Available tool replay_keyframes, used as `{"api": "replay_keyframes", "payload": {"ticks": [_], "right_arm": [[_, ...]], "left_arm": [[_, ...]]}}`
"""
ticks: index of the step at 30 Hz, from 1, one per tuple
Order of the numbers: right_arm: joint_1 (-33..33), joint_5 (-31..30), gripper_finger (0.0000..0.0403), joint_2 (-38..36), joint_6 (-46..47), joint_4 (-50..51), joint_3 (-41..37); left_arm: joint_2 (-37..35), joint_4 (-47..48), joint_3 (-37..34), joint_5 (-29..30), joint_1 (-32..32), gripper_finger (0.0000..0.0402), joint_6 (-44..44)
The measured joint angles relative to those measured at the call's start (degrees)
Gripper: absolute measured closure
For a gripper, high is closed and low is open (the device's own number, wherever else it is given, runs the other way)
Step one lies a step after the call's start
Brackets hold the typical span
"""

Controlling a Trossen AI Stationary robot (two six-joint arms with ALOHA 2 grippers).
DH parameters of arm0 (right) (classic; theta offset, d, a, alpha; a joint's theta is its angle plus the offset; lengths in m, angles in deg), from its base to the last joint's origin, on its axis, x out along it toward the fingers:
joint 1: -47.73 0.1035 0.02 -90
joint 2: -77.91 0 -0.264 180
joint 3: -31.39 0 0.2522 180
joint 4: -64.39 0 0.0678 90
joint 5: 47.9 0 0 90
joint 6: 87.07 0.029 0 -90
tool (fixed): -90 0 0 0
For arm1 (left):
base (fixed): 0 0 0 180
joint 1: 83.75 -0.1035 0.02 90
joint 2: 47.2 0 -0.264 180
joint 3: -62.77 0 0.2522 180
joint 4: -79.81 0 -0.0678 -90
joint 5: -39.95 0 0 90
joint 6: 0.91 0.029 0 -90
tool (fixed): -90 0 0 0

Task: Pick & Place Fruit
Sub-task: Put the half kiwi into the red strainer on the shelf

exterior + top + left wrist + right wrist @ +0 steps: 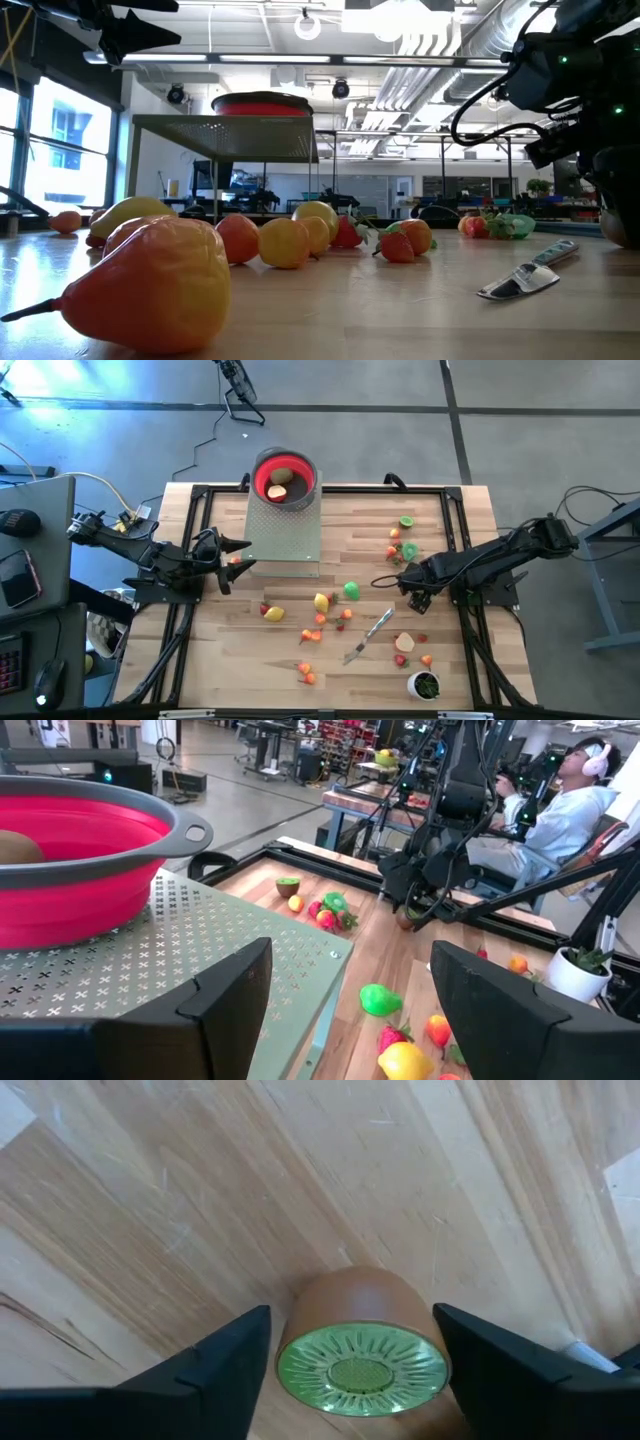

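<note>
The fruit (pixel 322 602) lies scattered over the wooden table (pixel 350 670), and a few pieces already sit in the red bowl (pixel 284 477) up on the metal stand (pixel 284 530). The right gripper (pixel 352 1370) points down at the table with its fingers wide on each side of a cut kiwi half (pixel 358 1350) (brown skin, green face), not touching it; from above the arm hides this piece. The left gripper (pixel 240 553) waits by the stand, fingers wide and holding nothing.
</note>
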Motion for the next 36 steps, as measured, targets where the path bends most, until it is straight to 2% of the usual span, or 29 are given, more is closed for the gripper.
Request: {"api": "replay_keyframes", "payload": {"ticks": [7,31,36], "right_arm": [[0.0,0.02,0.0174,0.0,0.24,-0.02,0.04],[0.0,0.31,0.0177,-0.02,1.47,-3.79,0.2],[0.0,-0.15,0.0175,-0.02,-0.18,-4.98,2.96]], "left_arm": [[0.0,0.02,0.0,0.0,0.0,0.0135,0.0],[0.0,0.02,0.0,0.09,0.01,0.0135,0.0],[0.02,0.02,0.0,0.11,0.01,0.0135,0.0]]}}
